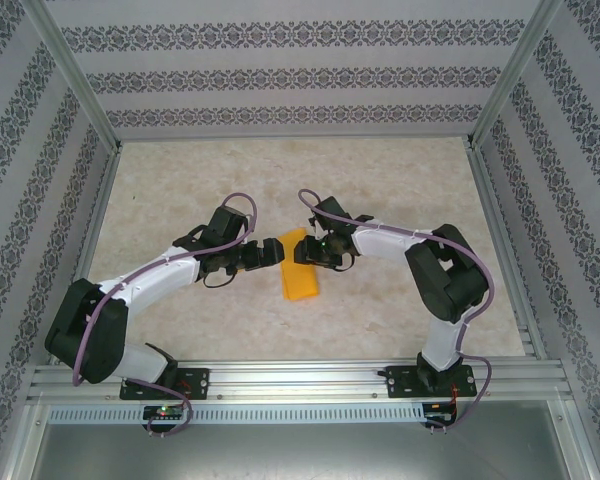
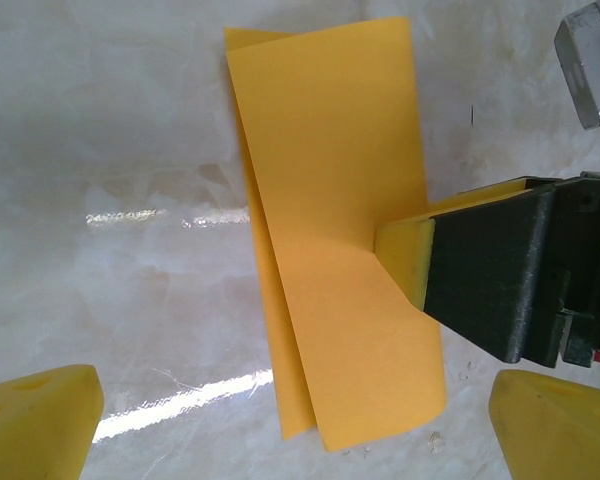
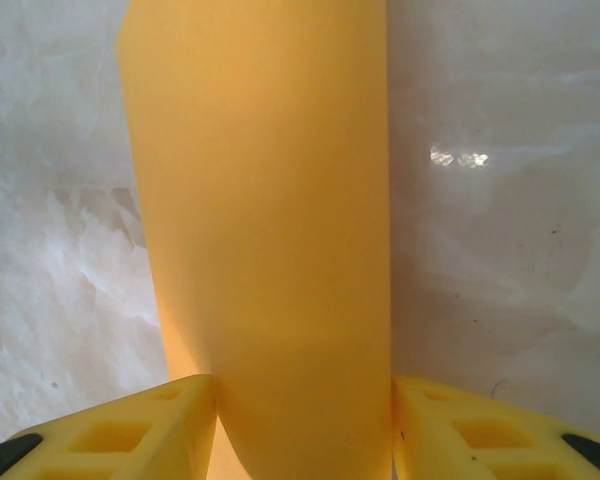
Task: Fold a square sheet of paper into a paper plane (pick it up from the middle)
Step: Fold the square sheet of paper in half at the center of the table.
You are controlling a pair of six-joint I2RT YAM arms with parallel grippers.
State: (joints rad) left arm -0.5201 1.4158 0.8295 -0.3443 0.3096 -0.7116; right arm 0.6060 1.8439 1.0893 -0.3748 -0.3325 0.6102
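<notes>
The square sheet of paper (image 1: 300,272) is orange-yellow and lies folded over on the pale table, its two layers bowed apart rather than flat. In the left wrist view the sheet of paper (image 2: 330,180) runs from top to bottom, with the lower layer showing along its left side. My right gripper (image 1: 307,250) meets it from the right. In the right wrist view, the curled fold (image 3: 270,200) fills the gap of the right gripper (image 3: 305,425) and touches both yellow fingers (image 3: 130,430). My left gripper (image 1: 270,250) stands wide open just left of the paper, fingertips (image 2: 40,410) apart and holding nothing.
The table (image 1: 180,180) is a pale marbled surface walled by patterned panels on three sides. An aluminium rail (image 1: 300,375) with both arm bases runs along the near edge. Both arms reach inward and nearly meet at the table's middle.
</notes>
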